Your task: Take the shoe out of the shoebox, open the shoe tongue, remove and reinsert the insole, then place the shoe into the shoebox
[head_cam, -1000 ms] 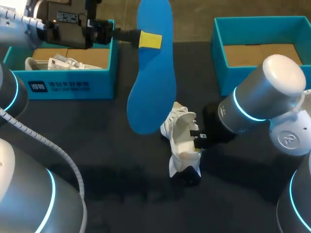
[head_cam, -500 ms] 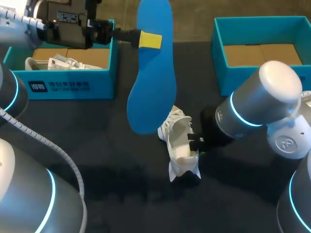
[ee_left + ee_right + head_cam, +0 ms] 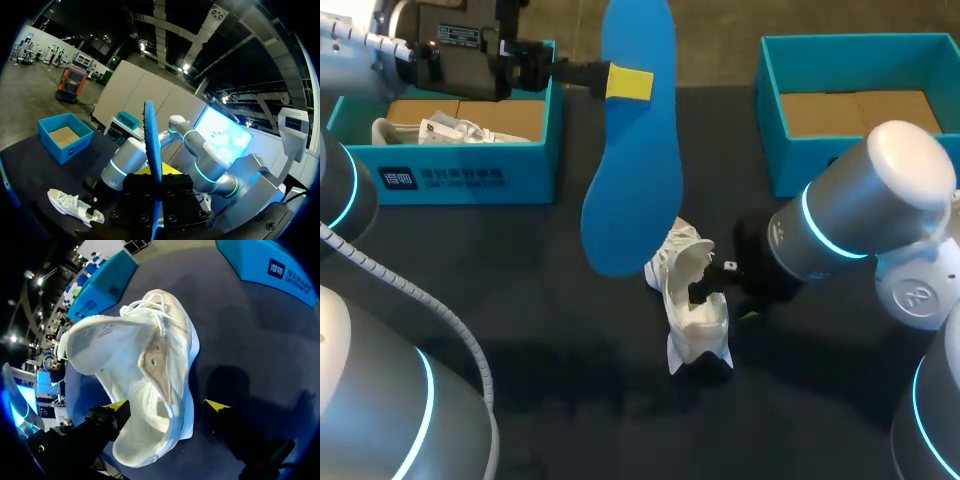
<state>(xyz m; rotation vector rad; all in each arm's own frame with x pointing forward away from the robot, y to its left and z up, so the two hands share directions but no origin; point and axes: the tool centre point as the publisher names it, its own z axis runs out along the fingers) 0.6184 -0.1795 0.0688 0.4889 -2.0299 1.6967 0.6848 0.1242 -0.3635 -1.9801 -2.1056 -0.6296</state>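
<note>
White fabric lace-up shoe (image 3: pixel 150 365) standing upright on the dark table (image 3: pixel 520 300), heel end straddled by the right gripper (image 3: pixel 167 407), jaws spread apart, flat blue foam insole (image 3: pixel 635 180) held aloft, clamped by the left gripper (image 3: pixel 628 83).

Light falls evenly from above in the head view. On the dark table (image 3: pixel 520 300) a soft, wide shadow lies near the shoe (image 3: pixel 695 320), toward the robot. In the right wrist view the white shoe is very bright and throws a shadow beside itself. The left wrist view is dim.
</note>
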